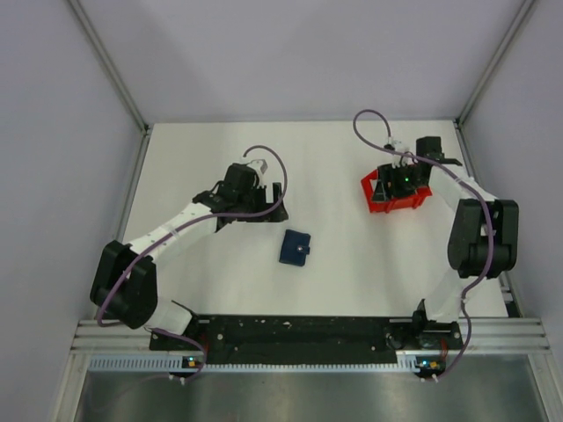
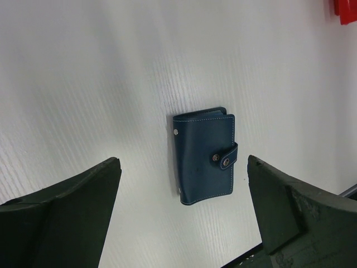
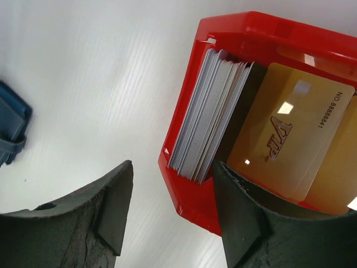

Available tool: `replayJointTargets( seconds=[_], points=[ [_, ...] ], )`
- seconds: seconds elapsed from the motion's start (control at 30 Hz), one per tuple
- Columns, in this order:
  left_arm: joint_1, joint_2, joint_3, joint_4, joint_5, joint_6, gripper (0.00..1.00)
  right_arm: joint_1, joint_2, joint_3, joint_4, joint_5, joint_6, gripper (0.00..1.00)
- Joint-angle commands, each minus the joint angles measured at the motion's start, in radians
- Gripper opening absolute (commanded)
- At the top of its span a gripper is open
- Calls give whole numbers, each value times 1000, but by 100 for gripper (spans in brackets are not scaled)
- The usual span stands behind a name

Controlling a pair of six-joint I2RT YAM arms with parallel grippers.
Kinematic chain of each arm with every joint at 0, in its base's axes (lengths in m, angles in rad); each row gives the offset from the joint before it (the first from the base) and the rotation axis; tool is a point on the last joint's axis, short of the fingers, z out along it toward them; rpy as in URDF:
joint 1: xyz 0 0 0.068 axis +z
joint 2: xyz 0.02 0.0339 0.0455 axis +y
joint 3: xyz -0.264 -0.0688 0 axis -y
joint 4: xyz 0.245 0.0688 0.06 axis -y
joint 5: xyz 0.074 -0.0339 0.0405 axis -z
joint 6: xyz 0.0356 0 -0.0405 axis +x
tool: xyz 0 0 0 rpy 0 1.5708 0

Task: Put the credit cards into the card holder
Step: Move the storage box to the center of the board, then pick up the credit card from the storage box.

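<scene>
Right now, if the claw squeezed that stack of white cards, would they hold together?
Probably they would fan or slip: the stack of white cards is many thin loose cards with uneven edges. Each looks stiff and light, so bending seems unlikely. Standing on edge against the red bin wall, they could tip if nudged.

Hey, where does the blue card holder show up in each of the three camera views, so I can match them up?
Top external: the card holder lies closed near the centre of the picture.
Left wrist: it is in the centre of the picture, with the snap strap on its right side.
Right wrist: only a corner shows, at the left edge.
Shared landmark: the red bin, at the top right corner in the left wrist view and large at right in the right wrist view.
</scene>
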Motion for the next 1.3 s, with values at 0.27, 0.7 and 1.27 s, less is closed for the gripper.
replayJointTargets(
  seconds=[0.27, 0.7, 1.27],
  points=[
    [4, -35, -29, 51, 31, 7, 98, 8, -202, -60, -27, -24, 90, 61],
    [4, -3, 14, 68, 23, -1, 98, 65, -75, -80, 129, 108, 301, 59],
    [7, 30, 37, 48, 18, 15, 98, 92, -12, -79, 141, 110, 298, 65]
  ],
)
